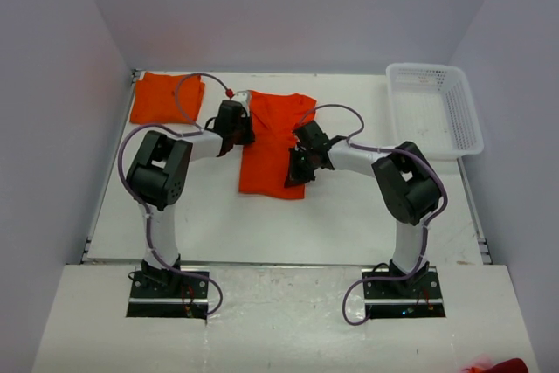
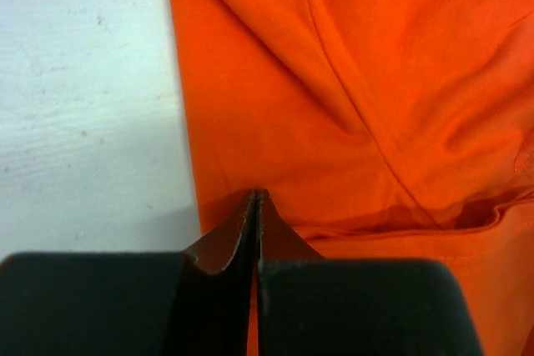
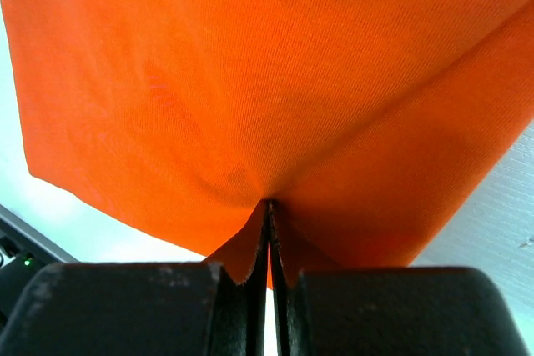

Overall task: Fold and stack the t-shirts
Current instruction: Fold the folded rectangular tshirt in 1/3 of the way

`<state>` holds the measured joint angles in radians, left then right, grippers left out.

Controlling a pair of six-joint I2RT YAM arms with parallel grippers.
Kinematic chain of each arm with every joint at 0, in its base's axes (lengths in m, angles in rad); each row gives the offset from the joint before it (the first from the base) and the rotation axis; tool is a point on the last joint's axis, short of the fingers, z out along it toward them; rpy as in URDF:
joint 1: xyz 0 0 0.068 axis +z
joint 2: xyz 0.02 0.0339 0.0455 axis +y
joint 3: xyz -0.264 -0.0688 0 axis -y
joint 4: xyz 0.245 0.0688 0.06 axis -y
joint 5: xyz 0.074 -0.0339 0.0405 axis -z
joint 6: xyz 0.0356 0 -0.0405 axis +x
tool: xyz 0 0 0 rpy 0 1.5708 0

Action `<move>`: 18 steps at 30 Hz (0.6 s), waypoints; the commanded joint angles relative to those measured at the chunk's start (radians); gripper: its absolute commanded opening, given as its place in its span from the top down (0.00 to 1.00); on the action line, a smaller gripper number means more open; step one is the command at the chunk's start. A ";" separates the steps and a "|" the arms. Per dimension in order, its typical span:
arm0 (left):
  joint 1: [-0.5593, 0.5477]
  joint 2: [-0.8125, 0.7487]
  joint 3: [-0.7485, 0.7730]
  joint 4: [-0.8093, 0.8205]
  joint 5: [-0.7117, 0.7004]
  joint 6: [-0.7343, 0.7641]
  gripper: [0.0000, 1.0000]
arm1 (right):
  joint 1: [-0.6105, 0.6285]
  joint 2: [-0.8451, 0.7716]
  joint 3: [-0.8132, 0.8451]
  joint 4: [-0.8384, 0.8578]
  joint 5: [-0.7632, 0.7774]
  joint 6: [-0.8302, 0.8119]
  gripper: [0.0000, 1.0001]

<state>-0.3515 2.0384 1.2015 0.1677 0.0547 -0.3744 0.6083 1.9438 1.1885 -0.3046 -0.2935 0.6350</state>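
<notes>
Looking from the top cam: one orange t-shirt [image 1: 269,141] lies mid-table, partly folded, w/ both arms reaching in over it. L gripper [image 1: 244,131] is at its left edge, toward the far end. R gripper [image 1: 299,163] is at its right edge, nearer the bases. A second t-shirt [image 1: 166,98], folded into a flat bundle, lies at the far-left corner of the table [image 1: 367,216], well apart from the first. White basket [image 1: 435,109] stands at the far-right corner.

Left wrist cam: L gripper [image 2: 257,199] has its fingers pressed together, tips right at the shirt's side edge, a sliver of orange between them, so it's pinching cloth. Creases run diagonally across the fabric; bare table shows to the left.

Right wrist cam: R gripper [image 3: 269,206] is clamped tight. Cloth puckers into the tips and fans out taut, raised off the table, which shows at both lower sides.
</notes>
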 commanded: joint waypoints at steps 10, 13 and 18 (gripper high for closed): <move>-0.033 -0.332 -0.239 0.010 -0.087 -0.017 1.00 | 0.010 -0.084 -0.056 -0.081 0.134 -0.075 1.00; -0.098 -0.440 -0.272 -0.033 -0.220 0.005 1.00 | 0.011 -0.123 -0.064 -0.060 0.123 -0.121 1.00; -0.151 -0.631 -0.339 -0.065 -0.153 -0.046 1.00 | 0.011 -0.190 -0.038 -0.093 0.110 -0.132 1.00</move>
<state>-0.4782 1.5120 0.8879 0.1101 -0.0864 -0.3855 0.6151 1.8416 1.1343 -0.3714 -0.1955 0.5388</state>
